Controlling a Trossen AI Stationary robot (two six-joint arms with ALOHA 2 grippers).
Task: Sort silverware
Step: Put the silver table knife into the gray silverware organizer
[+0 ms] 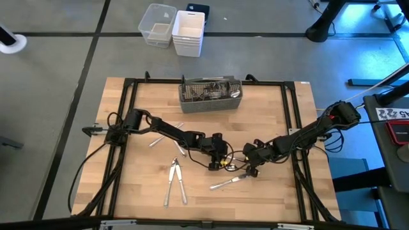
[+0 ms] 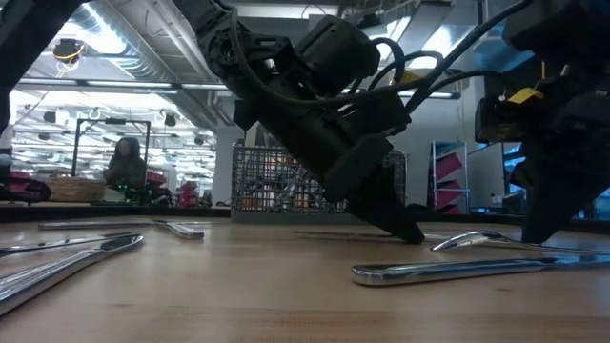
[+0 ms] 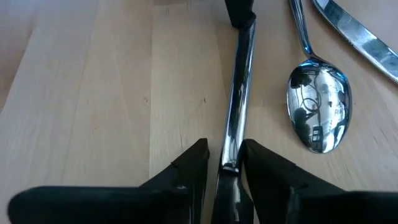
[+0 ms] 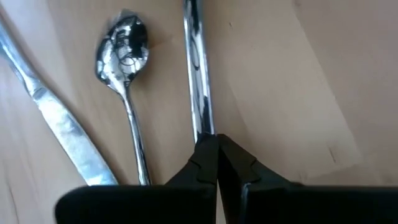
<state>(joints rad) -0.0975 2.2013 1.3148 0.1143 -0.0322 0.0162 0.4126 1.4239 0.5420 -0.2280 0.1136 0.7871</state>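
Both grippers, left (image 1: 222,158) part open and right (image 1: 250,167) closed, were at opposite ends of one utensil (image 3: 236,106) mid-table, beside a spoon (image 3: 318,112) and knife (image 3: 357,31), while the caddy (image 1: 210,94) held some silverware and several pieces (image 1: 174,182) lay unsorted.

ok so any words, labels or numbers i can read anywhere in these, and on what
White label at the high view's right edge: dark characters, too blurred to read.
Yellow tag on an arm: too small to read.
No text visible on the silverware, wire caddy or white bins.
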